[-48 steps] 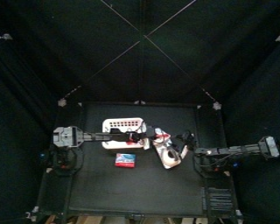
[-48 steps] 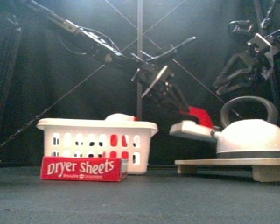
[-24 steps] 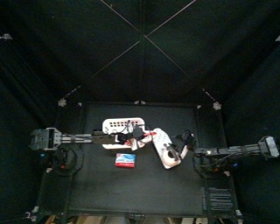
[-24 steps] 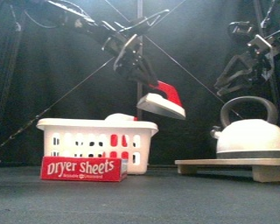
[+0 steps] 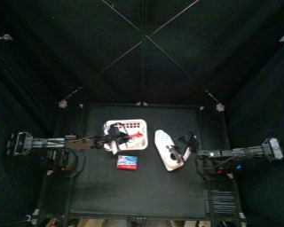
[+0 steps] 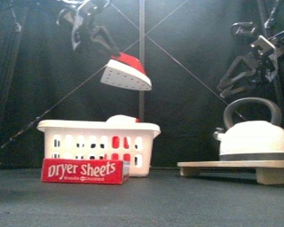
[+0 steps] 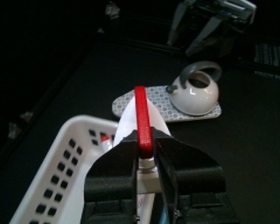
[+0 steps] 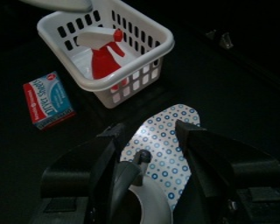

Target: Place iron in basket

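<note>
My left gripper (image 7: pixel 143 163) is shut on the red handle of the iron (image 6: pixel 127 73), a white iron tapering to a point. It holds the iron tilted in the air, well above the basket (image 6: pixel 95 144). In the left wrist view the iron (image 7: pixel 140 122) hangs over the basket's far rim. The white basket with rows of holes (image 5: pixel 130 124) holds a red-and-white thing (image 8: pixel 105 54). My right gripper (image 8: pixel 154 140) is open over a patterned pad (image 8: pixel 168 131), off to the basket's right.
A blue-and-red dryer sheets box (image 6: pixel 82 170) lies in front of the basket. A white kettle (image 6: pixel 257 133) stands on the patterned pad (image 6: pixel 233 167) at the right. Black curtains close in the table on all sides.
My left gripper has carried the iron from beside the kettle up and to the left, to a spot high above the basket. The right arm has not moved.
</note>
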Controlling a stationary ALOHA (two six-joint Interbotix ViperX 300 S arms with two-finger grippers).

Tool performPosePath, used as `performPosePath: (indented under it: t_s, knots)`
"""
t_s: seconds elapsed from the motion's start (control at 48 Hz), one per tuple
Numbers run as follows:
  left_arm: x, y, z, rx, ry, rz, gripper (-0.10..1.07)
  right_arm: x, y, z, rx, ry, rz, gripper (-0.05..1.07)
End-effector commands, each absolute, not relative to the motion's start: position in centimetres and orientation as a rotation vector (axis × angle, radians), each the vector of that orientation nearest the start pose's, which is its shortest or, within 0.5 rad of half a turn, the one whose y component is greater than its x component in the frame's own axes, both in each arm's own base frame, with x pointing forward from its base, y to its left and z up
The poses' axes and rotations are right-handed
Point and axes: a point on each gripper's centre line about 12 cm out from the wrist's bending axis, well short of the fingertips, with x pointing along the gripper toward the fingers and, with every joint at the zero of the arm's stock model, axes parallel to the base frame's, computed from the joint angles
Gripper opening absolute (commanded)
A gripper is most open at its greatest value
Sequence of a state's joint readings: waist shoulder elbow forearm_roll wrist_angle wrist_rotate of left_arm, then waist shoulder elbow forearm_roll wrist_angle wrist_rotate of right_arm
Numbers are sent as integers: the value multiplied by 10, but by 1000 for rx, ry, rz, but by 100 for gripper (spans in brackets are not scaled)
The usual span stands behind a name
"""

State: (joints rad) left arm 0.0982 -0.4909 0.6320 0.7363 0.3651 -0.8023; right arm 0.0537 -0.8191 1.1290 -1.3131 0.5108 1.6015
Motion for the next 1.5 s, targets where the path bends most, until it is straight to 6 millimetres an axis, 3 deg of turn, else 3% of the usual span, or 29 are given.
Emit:
performPosePath:
  t_s: [0.0,0.271,0.667,1.25,1.479]
  knots:
    - [285,68,333,-89,378,409,48,206,-46,241,193,359,-501,86]
    - [242,87,302,-159,364,516,48,207,-48,238,195,372,-514,86]
    - [232,105,257,-239,405,551,48,210,-50,236,193,383,-521,86]
    - [248,124,212,-355,488,549,48,209,-51,236,194,384,-525,86]
    - [252,126,204,-379,509,550,48,209,-50,235,192,386,-523,86]
